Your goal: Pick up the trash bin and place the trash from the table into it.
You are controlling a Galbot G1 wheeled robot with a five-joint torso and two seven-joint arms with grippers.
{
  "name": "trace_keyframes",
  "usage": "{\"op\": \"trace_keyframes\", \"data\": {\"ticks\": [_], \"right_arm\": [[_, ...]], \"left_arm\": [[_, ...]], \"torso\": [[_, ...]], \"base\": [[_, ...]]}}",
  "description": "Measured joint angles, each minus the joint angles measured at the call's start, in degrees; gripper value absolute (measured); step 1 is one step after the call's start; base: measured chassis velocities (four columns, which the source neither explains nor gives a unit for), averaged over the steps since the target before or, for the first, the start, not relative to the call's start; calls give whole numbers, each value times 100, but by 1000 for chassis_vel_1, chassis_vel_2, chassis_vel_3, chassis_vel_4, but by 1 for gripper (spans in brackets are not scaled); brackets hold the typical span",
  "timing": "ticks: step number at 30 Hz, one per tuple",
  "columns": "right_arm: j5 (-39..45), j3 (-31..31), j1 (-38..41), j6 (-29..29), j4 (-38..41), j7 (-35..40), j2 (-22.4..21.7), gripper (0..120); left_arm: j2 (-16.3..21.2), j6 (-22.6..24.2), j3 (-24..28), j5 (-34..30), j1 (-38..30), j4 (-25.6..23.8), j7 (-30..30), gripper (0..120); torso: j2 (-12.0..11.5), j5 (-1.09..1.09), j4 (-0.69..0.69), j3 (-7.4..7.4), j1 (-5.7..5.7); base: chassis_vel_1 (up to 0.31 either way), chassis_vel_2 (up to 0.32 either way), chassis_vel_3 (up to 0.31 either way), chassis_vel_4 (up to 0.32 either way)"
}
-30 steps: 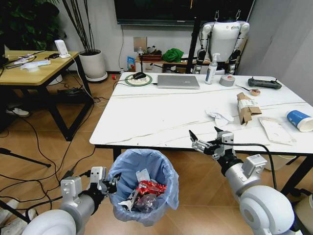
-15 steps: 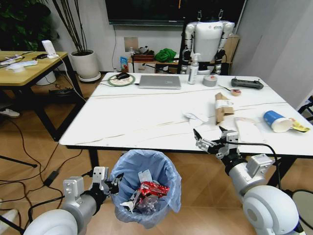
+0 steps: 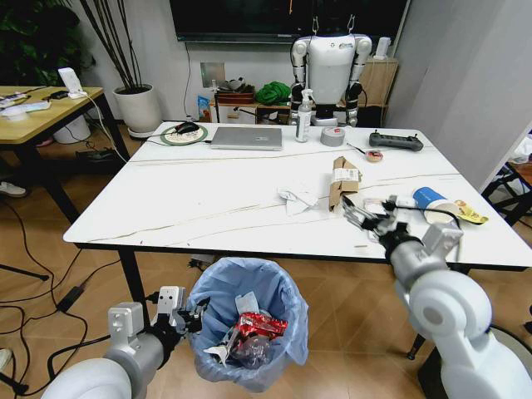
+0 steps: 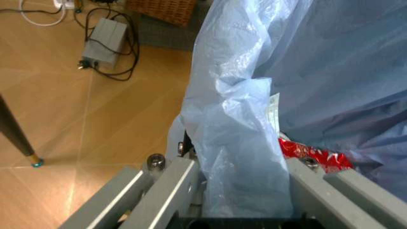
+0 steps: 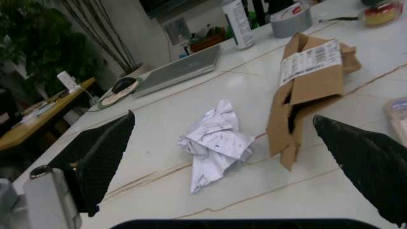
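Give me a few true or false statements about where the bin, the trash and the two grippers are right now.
1. The left gripper is clamped on the trash bin bag rim. True.
2. The bin is empty. False: red wrappers lie inside.
3. The right gripper is open over the table. True.
4. The right gripper holds the crumpled paper. False: the paper lies on the table.
5. The cardboard box is in the bin. False: it's on the table.
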Motion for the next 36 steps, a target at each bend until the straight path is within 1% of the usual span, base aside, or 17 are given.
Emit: {"op": "trace_keyframes", "data": {"ticks": [5,9,11,16,18,30,33,36], "right_arm": [[223,-113,355,-40,-445,255,149,100],[200,-73,561,-50,-983,353,186,100],[352,-13,670,-13,-1222,466,238,100],[488,95,774,2,-1476,578,364,100],[670,178,808,11,-1618,634,414,100],[1003,375,1034,116,-1813,663,337,100],[1128,377,1100,116,-1863,687,314,98],[1160,349,1127,130,-1913,703,318,89]], "left_arm": [[5,0,-34,14,48,0,0,2],[-7,0,-103,136,123,0,83,2],[-8,0,-157,183,183,0,129,2],[6,0,-257,238,215,0,190,2],[21,0,-316,241,232,0,220,2],[80,0,-328,229,191,0,286,2],[89,0,-325,224,159,0,297,2],[91,0,-323,224,149,0,335,2]], "torso": [[0,0,1,0,0],[0,1,-2,0,0],[0,1,-2,0,0],[0,1,-1,0,0],[0,1,-1,0,0],[0,1,-2,0,0],[0,1,-1,0,0],[0,1,-1,0,0]], "base": [[13,13,-4,-6],[0,0,0,0],[0,0,0,0],[0,0,0,0],[0,0,0,0],[0,0,0,0],[0,0,0,0],[0,0,0,0]]}}
